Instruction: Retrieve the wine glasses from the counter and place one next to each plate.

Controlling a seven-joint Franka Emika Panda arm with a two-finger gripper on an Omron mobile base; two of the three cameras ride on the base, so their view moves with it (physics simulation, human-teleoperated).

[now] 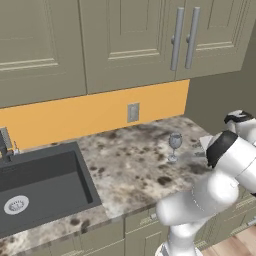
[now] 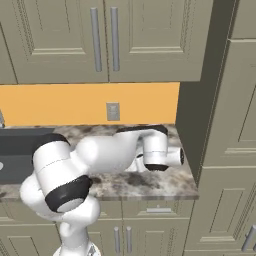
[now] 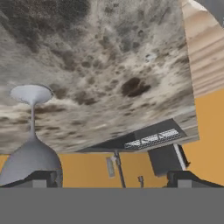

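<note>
A slim, pale translucent wine glass (image 1: 175, 145) stands upright on the speckled stone counter (image 1: 130, 170), near its right end and toward the orange backsplash. In the rolled hand view the same wine glass (image 3: 31, 153) appears upside down at the lower left, its bowl just behind the left fingertip (image 3: 42, 177) and its foot on the counter (image 3: 109, 65). My gripper (image 3: 114, 179) is open with nothing between its fingers, and the glass sits at its left edge rather than centred. The arm's hand (image 2: 156, 152) hovers low over the counter's right end. The plates are out of view.
A dark sink (image 1: 40, 185) with a faucet (image 1: 6, 142) fills the counter's left part. A wall outlet (image 1: 132, 112) sits on the orange backsplash, with upper cabinets (image 1: 130, 45) overhead. A tall cabinet wall (image 2: 225, 125) closes off the counter's right end.
</note>
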